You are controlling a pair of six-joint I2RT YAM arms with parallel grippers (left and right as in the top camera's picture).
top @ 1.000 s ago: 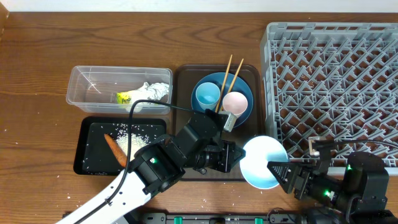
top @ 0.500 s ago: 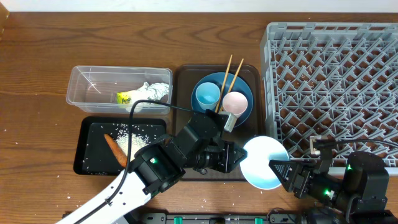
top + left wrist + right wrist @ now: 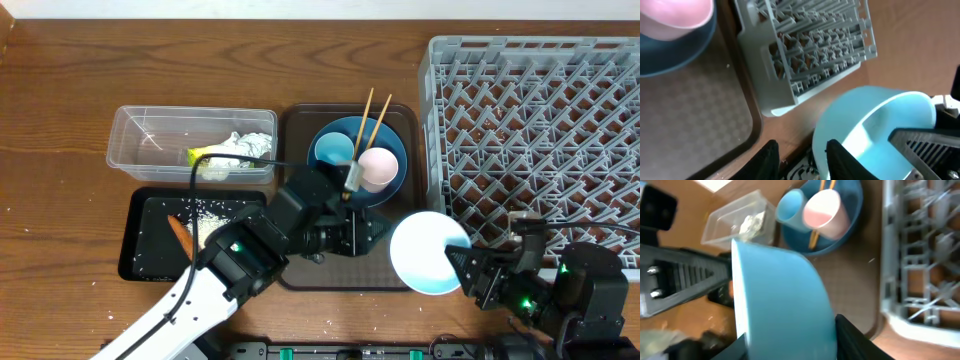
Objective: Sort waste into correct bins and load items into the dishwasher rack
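Right claw [image 3: 458, 272] is closing on the white bowl's rim just off the grey dishwasher rack's [image 3: 540, 120] front-left corner, left claw [image 3: 799, 156] spread over the brown tray [image 3: 690, 115], so I'd lift it clear of the rack wall, then seat it between pegs.

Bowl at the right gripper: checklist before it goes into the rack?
1. Right gripper clamped on the bowl rim: not yet, still closing.
2. Bowl empty: ok, no residue visible.
3. Left gripper open and empty: ok.
4. Left gripper off the path to the dishwasher rack: ok, it sits over the brown tray, on the bowl's other side.
5. Rack cells nearest the bowl free: ok.
6. Bowl high enough to clear the rack wall: cannot tell.
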